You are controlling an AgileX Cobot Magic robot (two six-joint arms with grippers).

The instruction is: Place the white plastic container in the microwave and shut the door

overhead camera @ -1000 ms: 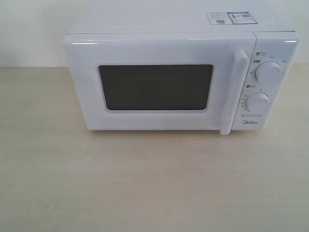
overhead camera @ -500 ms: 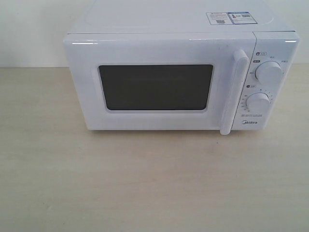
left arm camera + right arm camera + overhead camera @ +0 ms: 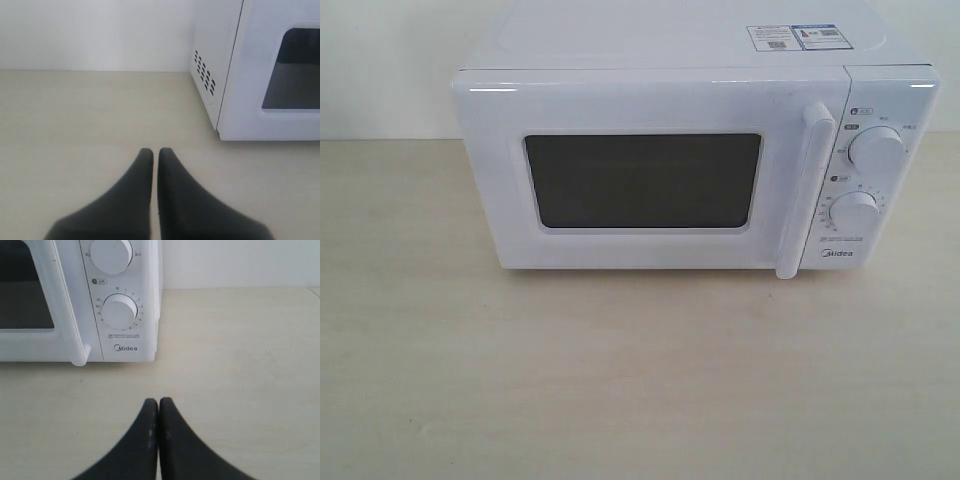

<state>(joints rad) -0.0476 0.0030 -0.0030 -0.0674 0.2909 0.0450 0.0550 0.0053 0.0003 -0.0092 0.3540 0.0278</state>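
The microwave (image 3: 670, 45) sits in the upper middle of the frame on the table (image 3: 620, 380), its door (image 3: 640, 180) shut. The left gripper (image 3: 155, 152) and right gripper (image 3: 158, 402) are both pinched narrow, holding nothing.

Both arms look parked low. The left gripper (image 3: 155, 152) is closed up, its two dark fingers (image 3: 120, 210) lying side by side with just a hairline slit between the tips and nothing pinched in there. Right gripper (image 3: 158, 401), same deal but even tighter: its fingers (image 3: 185, 455) press flat together right up to the tips, also empty. Both pairs are wide at the base and taper to rounded points. Each gripper sits low over the table (image 3: 75, 115) and aims toward its back edge, roughly level. The tips don't touch the surface but hang clear above it.
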